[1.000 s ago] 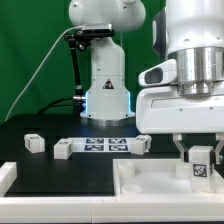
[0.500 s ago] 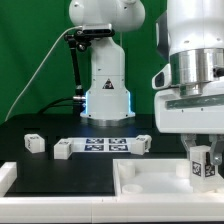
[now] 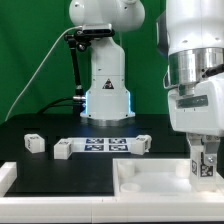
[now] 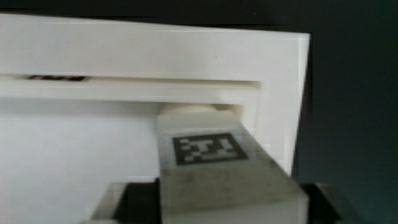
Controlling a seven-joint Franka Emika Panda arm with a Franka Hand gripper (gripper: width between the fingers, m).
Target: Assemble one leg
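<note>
My gripper (image 3: 203, 166) is at the exterior view's right, shut on a small white leg (image 3: 203, 164) with a square tag on its face. It holds the leg upright on the near right corner of the large white tabletop piece (image 3: 140, 178). In the wrist view the leg (image 4: 208, 150) sits between my dark fingers (image 4: 137, 205), its far end close to a raised wall of the tabletop (image 4: 107, 60). Three more legs lie on the black table (image 3: 35, 143) (image 3: 63, 149) (image 3: 141, 145).
The marker board (image 3: 108, 146) lies flat between two of the loose legs. The robot base (image 3: 106, 80) stands behind it. A white ledge (image 3: 50, 185) runs along the table's front on the exterior view's left.
My gripper has turned about its upright axis and shifted slightly to the exterior view's right, with the leg still in it. The loose legs have not moved.
</note>
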